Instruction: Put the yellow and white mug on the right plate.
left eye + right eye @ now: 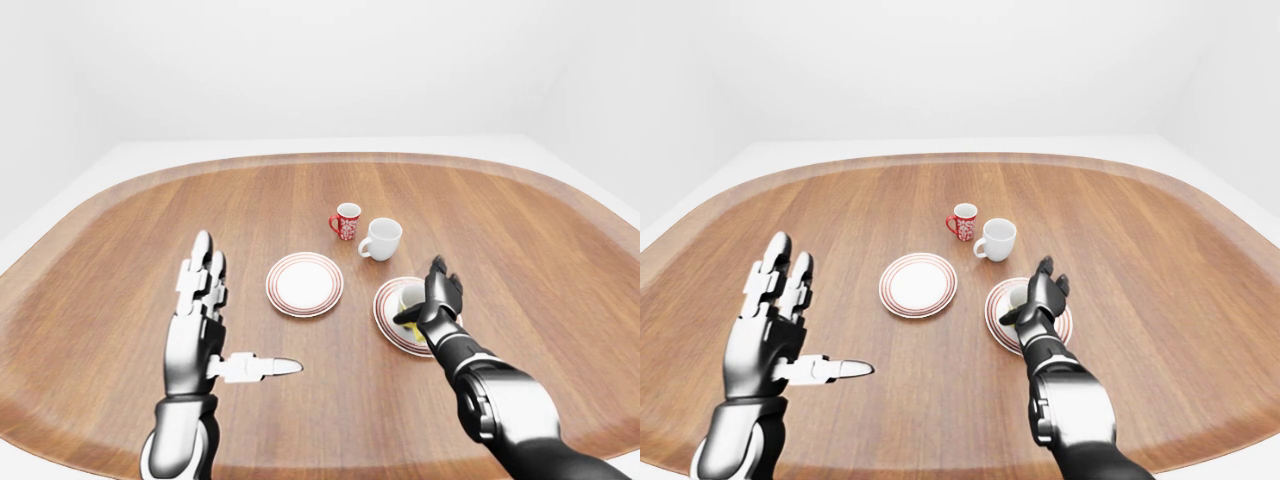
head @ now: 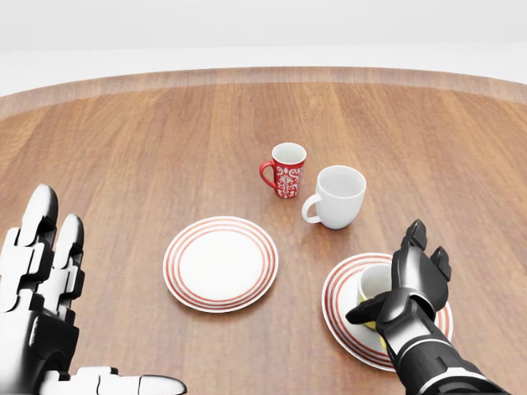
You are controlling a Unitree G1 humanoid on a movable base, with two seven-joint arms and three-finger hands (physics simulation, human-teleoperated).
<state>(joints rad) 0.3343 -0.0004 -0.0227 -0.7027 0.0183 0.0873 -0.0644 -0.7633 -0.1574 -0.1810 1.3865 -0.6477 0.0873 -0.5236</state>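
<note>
The yellow and white mug (image 2: 372, 284) stands on the right red-rimmed plate (image 2: 339, 284), in the lower right of the head view. My right hand (image 2: 391, 278) stands about the mug from the right. Its fingers (image 2: 417, 247) point up and its thumb reaches across below the mug, so the hand is open and hides most of the mug's right side. My left hand (image 1: 238, 318) is open and empty, held flat above the table on the left, far from the mug.
A second red-rimmed plate (image 2: 177, 265) lies left of the right one. A red patterned mug (image 2: 287, 169) and a plain white mug (image 2: 339, 196) stand above the two plates. The wooden table (image 1: 120, 260) has a rounded edge.
</note>
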